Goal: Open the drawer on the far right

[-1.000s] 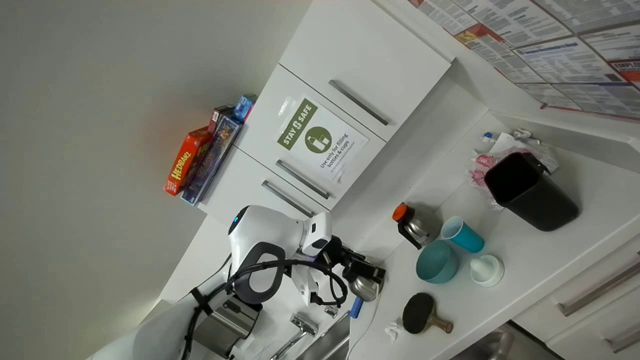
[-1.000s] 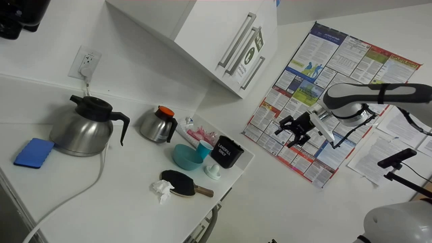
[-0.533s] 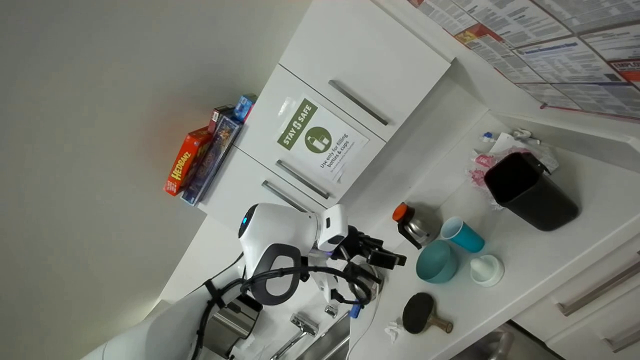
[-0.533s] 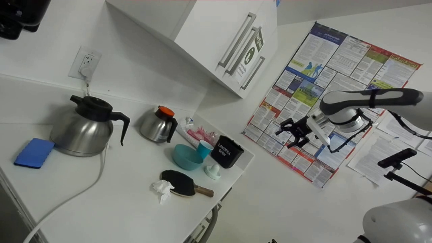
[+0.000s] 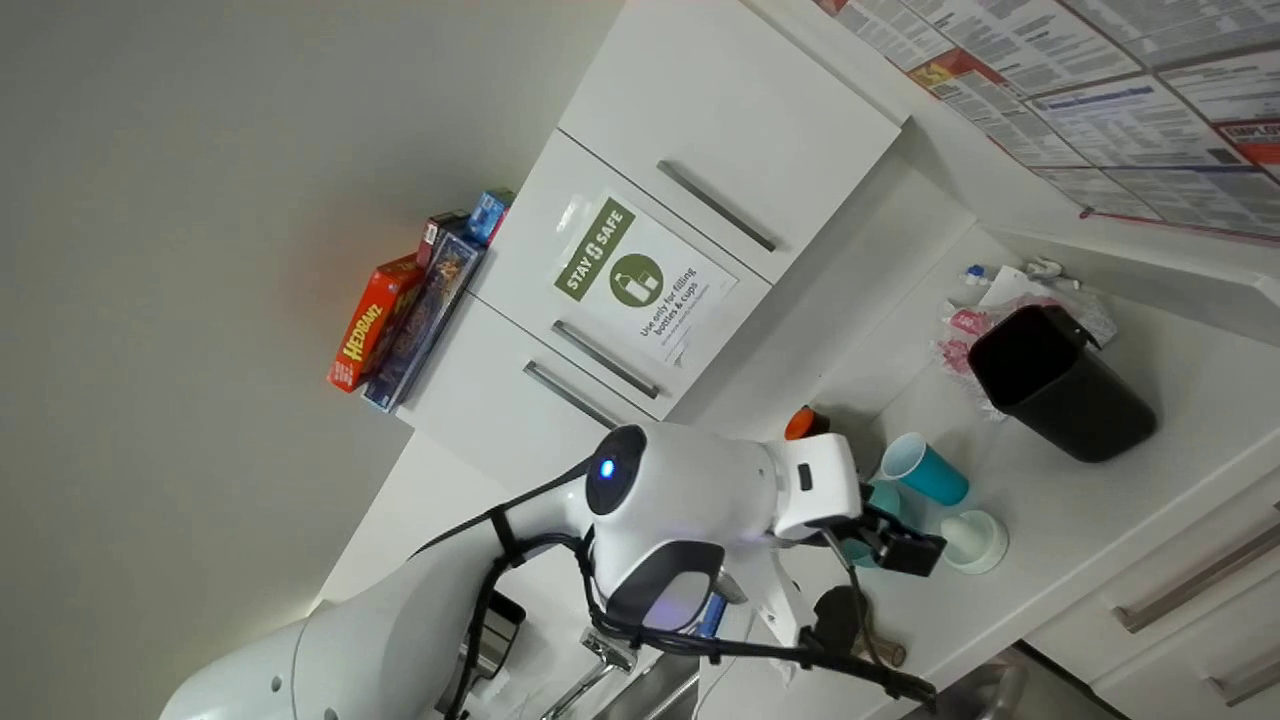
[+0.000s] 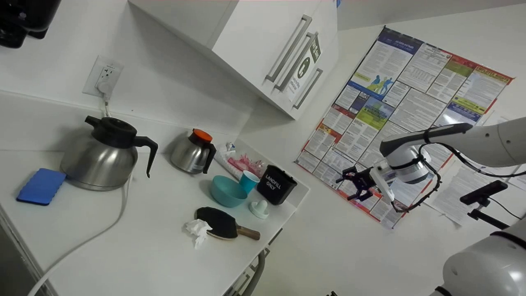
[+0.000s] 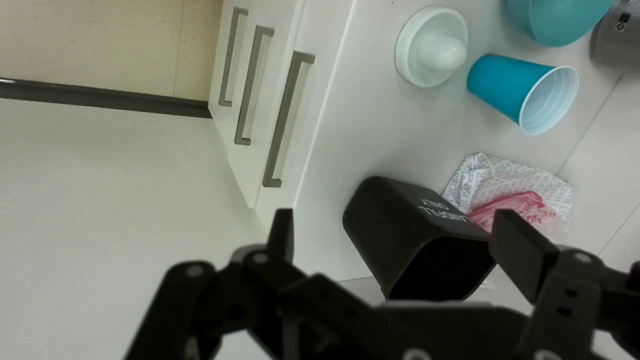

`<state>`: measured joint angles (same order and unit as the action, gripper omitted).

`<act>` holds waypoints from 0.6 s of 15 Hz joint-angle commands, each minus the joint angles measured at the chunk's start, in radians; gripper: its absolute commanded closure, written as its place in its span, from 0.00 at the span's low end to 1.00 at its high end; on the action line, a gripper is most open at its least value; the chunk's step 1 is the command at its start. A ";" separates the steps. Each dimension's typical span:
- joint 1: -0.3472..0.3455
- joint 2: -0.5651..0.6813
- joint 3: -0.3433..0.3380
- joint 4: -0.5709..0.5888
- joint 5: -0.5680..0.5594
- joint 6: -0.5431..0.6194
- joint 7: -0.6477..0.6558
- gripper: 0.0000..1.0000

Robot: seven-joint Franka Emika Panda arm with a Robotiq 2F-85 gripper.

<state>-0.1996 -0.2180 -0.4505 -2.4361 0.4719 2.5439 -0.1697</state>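
Note:
White drawers with grey bar handles sit under the counter's right end. In the wrist view the top drawer's handle (image 7: 286,122) is at upper left, with lower handles (image 7: 252,87) beside it; the drawers look shut. In an exterior view the top handle (image 5: 1195,572) is at the right edge. Drawer handles (image 6: 243,283) show only edge-on below the counter in an exterior view. My gripper (image 7: 395,227) is open and empty, its fingers wide apart. It is in the air (image 6: 346,190), apart from the handles. In an exterior view the gripper (image 5: 905,552) is partly hidden by the arm.
On the counter (image 6: 156,250) stand a black bin (image 7: 400,220), blue cup (image 7: 505,85), teal bowl (image 6: 228,191), pale green juicer (image 7: 432,47), paddle (image 6: 218,223) and steel jugs (image 6: 100,156). Wall cabinets (image 5: 730,120) hang above. A curved grey handle (image 6: 258,271) sticks out under the counter edge.
The arm and gripper have moved right in an exterior view, now in front of the bowl and paddle. In an exterior view the gripper is lower. The gripper stays open; the drawers have not moved.

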 commanded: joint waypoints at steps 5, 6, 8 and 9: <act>-0.044 0.288 -0.098 0.168 0.555 -0.205 -0.482 0.00; -0.070 0.335 -0.087 0.192 0.605 -0.245 -0.516 0.00; -0.149 0.454 -0.066 0.273 0.669 -0.348 -0.566 0.00; -0.184 0.505 -0.050 0.308 0.686 -0.383 -0.576 0.00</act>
<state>-0.2793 0.1179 -0.5485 -2.2601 1.0858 2.2794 -0.6978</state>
